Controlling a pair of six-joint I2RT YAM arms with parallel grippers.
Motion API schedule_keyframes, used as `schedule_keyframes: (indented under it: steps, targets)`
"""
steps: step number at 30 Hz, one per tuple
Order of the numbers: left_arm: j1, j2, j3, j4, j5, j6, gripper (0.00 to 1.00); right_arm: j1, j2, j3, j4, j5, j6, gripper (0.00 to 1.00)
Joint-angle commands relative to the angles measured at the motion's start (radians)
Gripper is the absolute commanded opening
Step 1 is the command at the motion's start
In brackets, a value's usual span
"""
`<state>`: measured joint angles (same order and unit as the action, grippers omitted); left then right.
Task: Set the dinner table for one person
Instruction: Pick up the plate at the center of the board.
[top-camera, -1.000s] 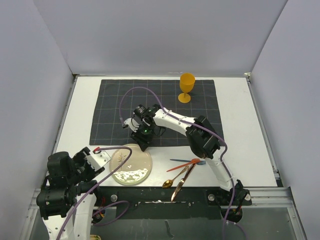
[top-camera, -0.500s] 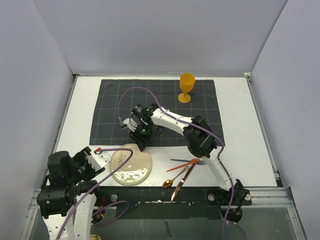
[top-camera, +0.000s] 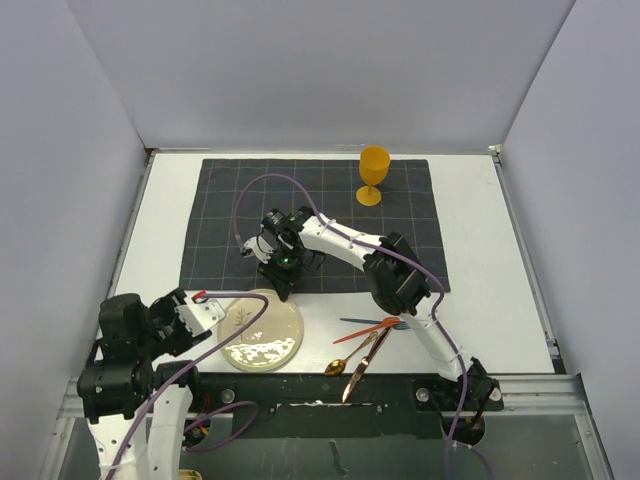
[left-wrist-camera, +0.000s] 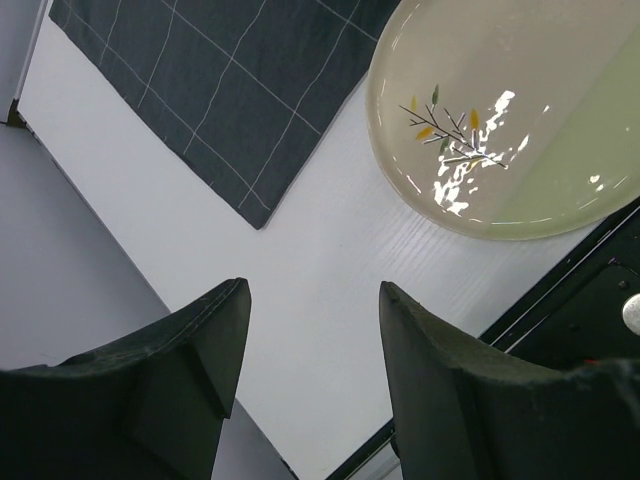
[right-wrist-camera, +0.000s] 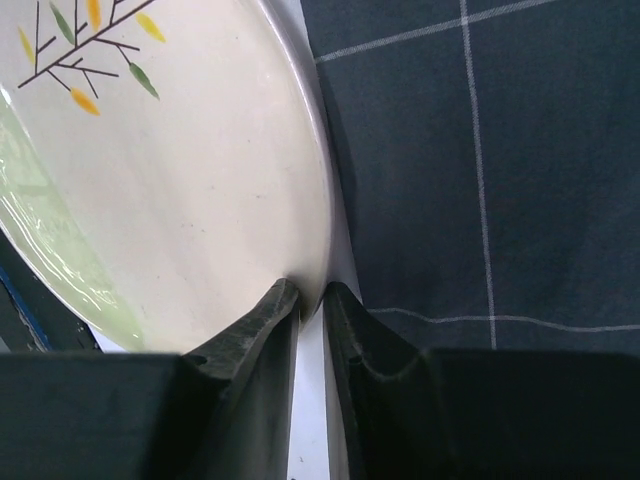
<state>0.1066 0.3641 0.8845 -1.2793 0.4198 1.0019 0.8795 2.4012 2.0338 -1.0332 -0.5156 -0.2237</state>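
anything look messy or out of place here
The cutlery lies in a crossed heap at the near edge of the table, off the cloth, some tips past the white top. The plate also sits just off the cloth, its rim pinched by the right gripper.

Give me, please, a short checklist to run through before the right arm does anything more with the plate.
1. Right tool gripping the plate: ok, its fingers pinch the rim.
2. Left tool out of the way: ok, open, empty, apart from the plate.
3. Room on the grid cloth: ok, only the goblet stands on it, at the far edge, a little right of the middle.
4. Cutlery clear of the plate: ok, it lies apart, to the right.
5. Plate lifted off the dinner table: cannot tell.
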Motion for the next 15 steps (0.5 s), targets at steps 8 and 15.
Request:
schedule_keyframes:
  steps: [8, 15]
  targets:
    - [0.004, 0.003, -0.037, 0.064, 0.023, 0.041, 0.52, 0.016, 0.013, 0.064, -0.035, 0.003, -0.002, 0.01]
    - [0.004, -0.005, -0.049, 0.062, 0.020, 0.048, 0.52, 0.016, 0.016, 0.093, -0.039, 0.005, 0.006, 0.00]
